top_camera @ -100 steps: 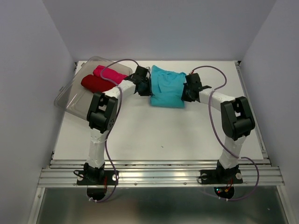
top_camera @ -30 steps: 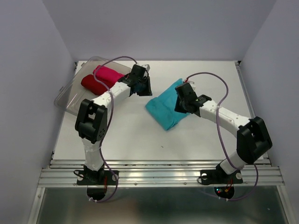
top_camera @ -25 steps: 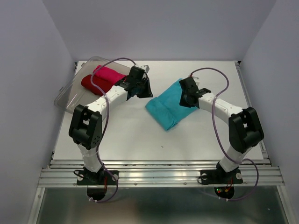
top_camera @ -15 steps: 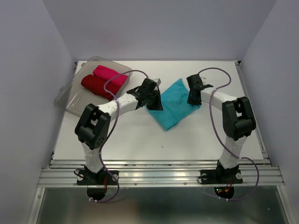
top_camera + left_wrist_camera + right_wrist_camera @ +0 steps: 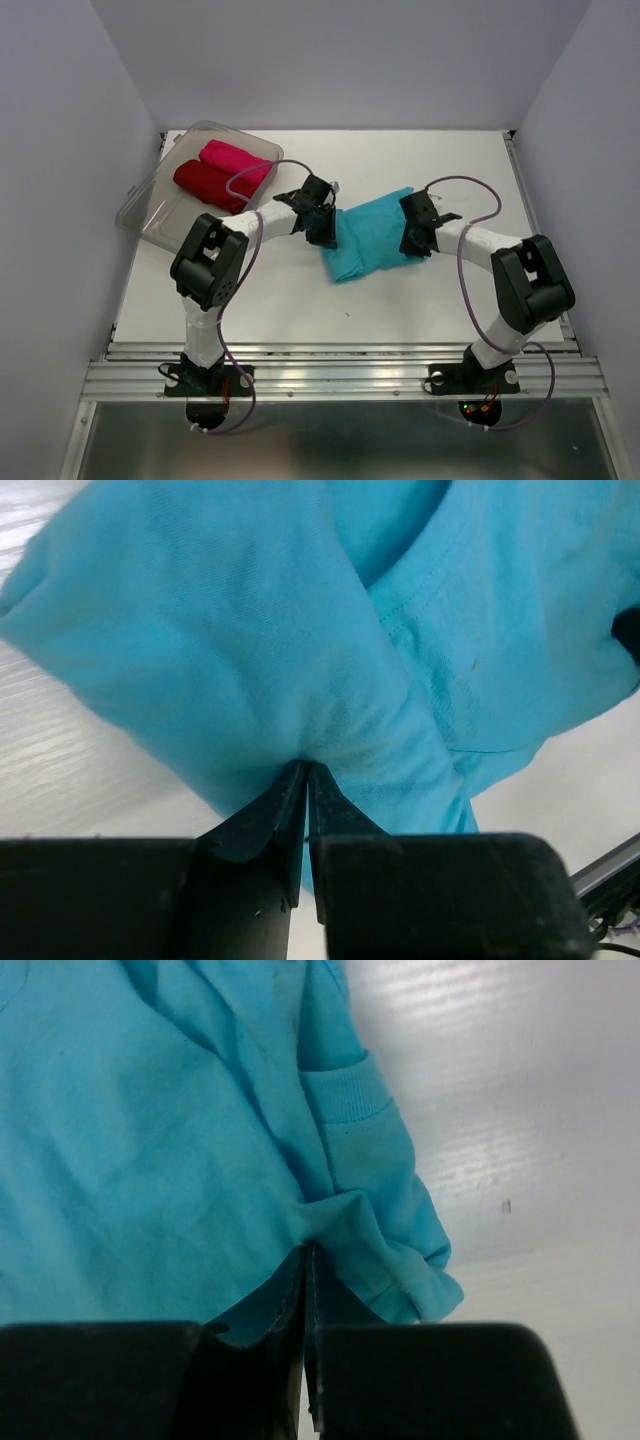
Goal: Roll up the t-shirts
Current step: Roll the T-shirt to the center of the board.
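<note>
A turquoise t-shirt (image 5: 368, 235) lies bunched near the middle of the desk (image 5: 300, 300), stretched slantwise between the two arms. The left tool (image 5: 325, 228) meets the cloth at its left end and the right tool (image 5: 413, 238) at its right end, both low against the fabric. From up here the jaws themselves can't be made out. At the desk's far left corner a clear plastic tub (image 5: 148, 218) sits askew. In it a dark red t-shirt (image 5: 203, 180) and a bright pink t-shirt (image 5: 238, 158) lie rolled, side by side and touching.
</note>
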Available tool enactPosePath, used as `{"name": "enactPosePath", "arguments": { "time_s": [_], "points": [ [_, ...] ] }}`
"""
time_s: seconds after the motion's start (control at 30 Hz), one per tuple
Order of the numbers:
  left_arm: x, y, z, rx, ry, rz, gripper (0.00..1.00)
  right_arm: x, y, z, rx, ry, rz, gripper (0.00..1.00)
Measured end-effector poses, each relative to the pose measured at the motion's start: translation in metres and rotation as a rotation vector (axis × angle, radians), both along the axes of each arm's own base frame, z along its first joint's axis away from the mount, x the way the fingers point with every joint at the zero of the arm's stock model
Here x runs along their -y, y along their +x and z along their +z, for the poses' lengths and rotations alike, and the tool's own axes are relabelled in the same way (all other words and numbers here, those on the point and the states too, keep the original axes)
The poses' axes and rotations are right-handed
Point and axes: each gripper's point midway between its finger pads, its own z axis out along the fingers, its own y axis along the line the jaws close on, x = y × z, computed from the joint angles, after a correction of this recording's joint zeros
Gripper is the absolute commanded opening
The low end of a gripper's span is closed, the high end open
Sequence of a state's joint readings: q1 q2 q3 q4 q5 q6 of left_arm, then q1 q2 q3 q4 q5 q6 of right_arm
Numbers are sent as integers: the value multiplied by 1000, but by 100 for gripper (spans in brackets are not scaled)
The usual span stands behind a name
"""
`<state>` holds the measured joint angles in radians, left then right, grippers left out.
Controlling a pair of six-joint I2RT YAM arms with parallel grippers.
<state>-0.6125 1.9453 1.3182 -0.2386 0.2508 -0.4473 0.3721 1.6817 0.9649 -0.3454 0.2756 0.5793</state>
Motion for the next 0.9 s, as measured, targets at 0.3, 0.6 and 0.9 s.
{"name": "enactPosePath", "arguments": {
  "time_s": [0.3, 0.6, 0.9],
  "points": [
    [-28, 1, 63, 105, 3, -16, 51, -6, -8, 59, 60, -40, 22, 50],
    [-115, 25, 111, 198, -51, 201, 64, -147, -6, 127, 262, -128, 376, 71],
    [-167, 10, 109, 151, 10, 366, 67, -205, -55, 47, 108, -355, 663, 70]
  ]
}}
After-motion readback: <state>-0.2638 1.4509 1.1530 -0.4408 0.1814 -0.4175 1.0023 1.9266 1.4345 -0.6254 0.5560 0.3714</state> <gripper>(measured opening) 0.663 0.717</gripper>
